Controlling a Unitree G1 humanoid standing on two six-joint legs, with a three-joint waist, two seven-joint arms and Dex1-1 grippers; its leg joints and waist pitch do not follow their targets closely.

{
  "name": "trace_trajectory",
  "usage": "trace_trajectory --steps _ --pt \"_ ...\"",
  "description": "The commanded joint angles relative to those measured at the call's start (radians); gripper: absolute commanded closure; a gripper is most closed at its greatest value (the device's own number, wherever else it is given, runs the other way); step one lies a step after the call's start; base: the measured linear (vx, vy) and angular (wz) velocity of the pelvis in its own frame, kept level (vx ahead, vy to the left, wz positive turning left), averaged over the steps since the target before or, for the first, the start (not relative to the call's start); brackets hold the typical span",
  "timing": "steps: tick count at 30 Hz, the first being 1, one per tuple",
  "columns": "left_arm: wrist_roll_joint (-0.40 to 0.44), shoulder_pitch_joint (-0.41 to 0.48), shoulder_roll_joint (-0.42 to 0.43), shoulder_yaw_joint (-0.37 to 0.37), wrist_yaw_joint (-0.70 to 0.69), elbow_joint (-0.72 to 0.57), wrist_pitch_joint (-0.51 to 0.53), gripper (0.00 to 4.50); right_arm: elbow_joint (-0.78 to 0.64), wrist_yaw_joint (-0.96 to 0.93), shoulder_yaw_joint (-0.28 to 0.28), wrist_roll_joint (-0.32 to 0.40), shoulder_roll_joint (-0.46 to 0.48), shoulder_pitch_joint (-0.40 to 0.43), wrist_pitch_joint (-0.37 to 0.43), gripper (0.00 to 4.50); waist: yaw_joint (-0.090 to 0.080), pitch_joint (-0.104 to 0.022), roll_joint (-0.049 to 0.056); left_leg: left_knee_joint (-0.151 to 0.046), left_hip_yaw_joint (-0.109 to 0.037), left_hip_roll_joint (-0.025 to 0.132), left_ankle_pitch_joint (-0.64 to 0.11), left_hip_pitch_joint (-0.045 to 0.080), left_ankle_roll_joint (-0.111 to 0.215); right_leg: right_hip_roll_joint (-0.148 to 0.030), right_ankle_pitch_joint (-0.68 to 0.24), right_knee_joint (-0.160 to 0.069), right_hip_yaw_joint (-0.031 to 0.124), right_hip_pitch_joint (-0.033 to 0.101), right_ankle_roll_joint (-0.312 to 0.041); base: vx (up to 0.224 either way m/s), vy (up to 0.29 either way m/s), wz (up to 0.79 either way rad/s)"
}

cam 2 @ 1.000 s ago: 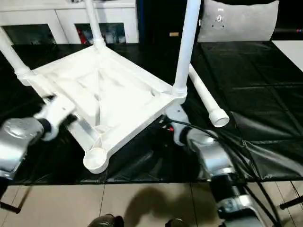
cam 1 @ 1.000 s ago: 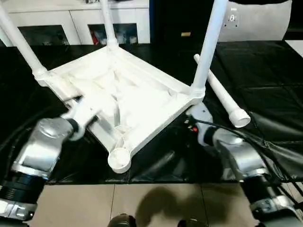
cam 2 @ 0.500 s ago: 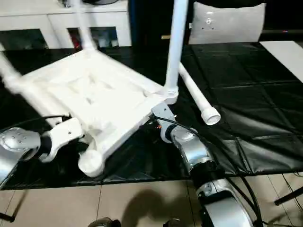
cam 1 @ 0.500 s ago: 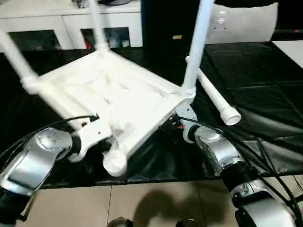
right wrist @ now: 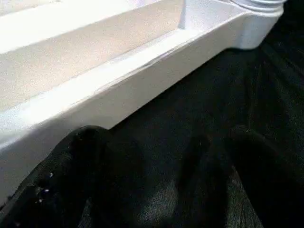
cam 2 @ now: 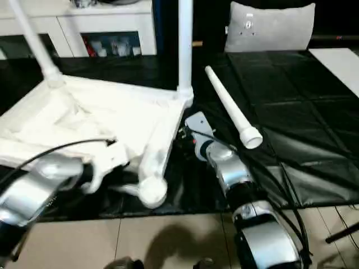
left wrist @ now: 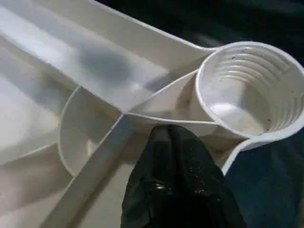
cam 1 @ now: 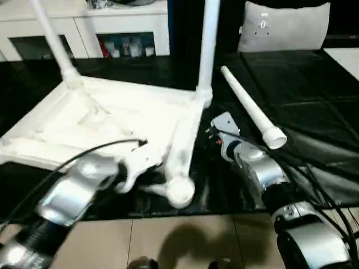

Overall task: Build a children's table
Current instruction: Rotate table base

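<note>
The children's table (cam 1: 106,120) lies upside down on a black mat, ribbed underside up. Two of its white legs (cam 1: 208,50) (cam 1: 53,39) stand in far corner sockets. A loose leg (cam 1: 249,106) lies on the mat to the right. The near corner socket (left wrist: 251,90) (cam 1: 180,190) is empty. My left gripper (left wrist: 173,142) is shut, its black tip pressed on a rib junction right beside that socket. My right gripper (right wrist: 166,166) is open and low over the mat, next to the outer wall of the table's right rim (right wrist: 118,80), with nothing between its fingers (right wrist: 85,156).
A white cabinet (cam 1: 129,28) with dark glass compartments stands behind the mat. A grey cushion-like panel (cam 1: 283,28) stands at the back right. The mat's front edge (cam 1: 185,210) meets tiled floor close to the empty socket. Cables trail along both forearms.
The table has swung round on the mat, its near corner moving to the right with my left gripper on it. My right gripper stayed open beside the right rim.
</note>
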Motion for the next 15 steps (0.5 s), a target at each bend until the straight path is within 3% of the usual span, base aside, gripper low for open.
trace_trajectory --steps 1,6,7,8,12,13,15 --pt "0.024 -0.049 -0.039 0.005 0.072 0.058 -0.045 4.38 -0.006 0.004 -0.009 0.013 0.010 -0.026 -0.031 0.00 0.005 -0.073 -0.007 -0.072 -0.018 0.043 -0.253 0.019 -0.007 -0.079 -0.274 -0.078 0.047 0.046 -0.192 0.000 0.000 0.00" --pt "0.081 -0.120 -0.119 0.031 0.239 0.237 -0.140 4.38 -0.058 0.012 -0.066 0.055 -0.015 -0.015 -0.036 0.00 0.006 -0.076 -0.004 -0.069 -0.020 0.041 -0.215 0.014 0.015 -0.076 -0.196 -0.076 0.044 0.052 -0.195 0.000 0.000 0.00" --pt "0.089 -0.117 -0.123 0.033 0.258 0.241 -0.152 4.38 -0.093 0.018 -0.074 0.063 -0.026 0.000 -0.031 0.00 0.008 -0.076 0.004 -0.068 -0.021 0.043 -0.205 0.013 0.019 -0.078 -0.174 -0.071 0.043 0.051 -0.199 0.000 0.000 0.00" --pt "0.095 -0.116 -0.128 0.036 0.274 0.250 -0.165 4.38 -0.116 0.022 -0.081 0.069 -0.034 0.011 -0.028 0.00 0.005 -0.079 -0.001 -0.067 -0.021 0.043 -0.189 0.011 0.024 -0.077 -0.144 -0.070 0.042 0.056 -0.201 0.000 0.000 0.00" --pt "0.036 -0.080 -0.185 0.105 0.312 0.202 -0.193 4.38 -0.193 0.019 -0.117 0.095 -0.055 0.058 -0.007 0.00 0.009 -0.078 -0.005 -0.064 -0.017 0.044 -0.174 0.011 0.042 -0.079 -0.137 -0.073 0.042 0.056 -0.221 0.000 0.000 0.00" --pt "0.010 -0.052 -0.200 0.119 0.308 0.165 -0.193 4.22 -0.189 -0.007 -0.131 0.091 -0.059 0.059 -0.007 0.00 0.011 -0.071 0.001 -0.066 -0.018 0.044 -0.192 0.012 0.041 -0.079 -0.169 -0.077 0.040 0.050 -0.221 0.000 0.000 0.00" --pt "-0.013 -0.023 -0.205 0.121 0.292 0.123 -0.177 4.04 -0.171 -0.058 -0.151 0.083 -0.061 0.051 -0.005 0.00 0.009 -0.068 -0.004 -0.070 -0.018 0.047 -0.224 0.014 0.031 -0.081 -0.224 -0.083 0.041 0.049 -0.219 0.000 0.000 0.00"
